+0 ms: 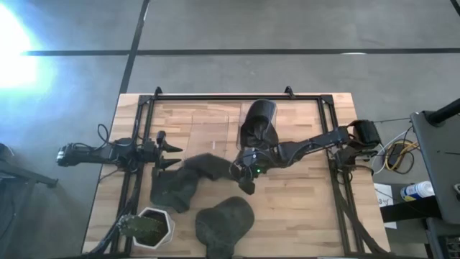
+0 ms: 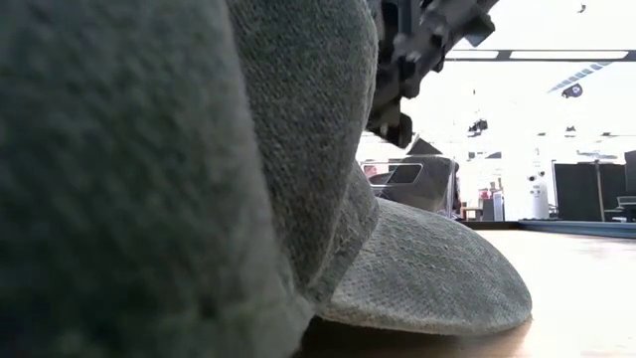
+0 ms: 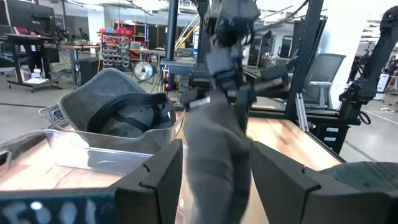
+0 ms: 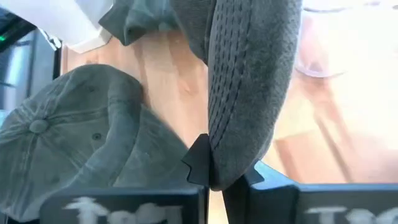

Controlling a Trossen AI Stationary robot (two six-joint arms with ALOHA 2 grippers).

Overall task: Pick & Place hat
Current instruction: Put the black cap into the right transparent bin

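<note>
My right end effector point(image 1: 243, 175) pinches a hat point(image 1: 205, 169) brim mid-tabletop point(image 1: 302, 208); my left end effector point(image 1: 169, 155) waits open, left edge. I should lift evenly, clearing the other hat point(image 1: 224, 224).

In the low view a grey cap point(image 2: 199, 169) fills the left and centre of the frame, cut off by the top, left and bottom edges and hiding most of the table behind it. At the top centre only a dark part of an arm point(image 2: 422, 50) shows, cut by the upper edge. In the left wrist view the hat point(image 3: 214, 162) at centre is blurred. In the high view another cap point(image 1: 223, 224) at bottom centre runs past the lower edge.
</note>
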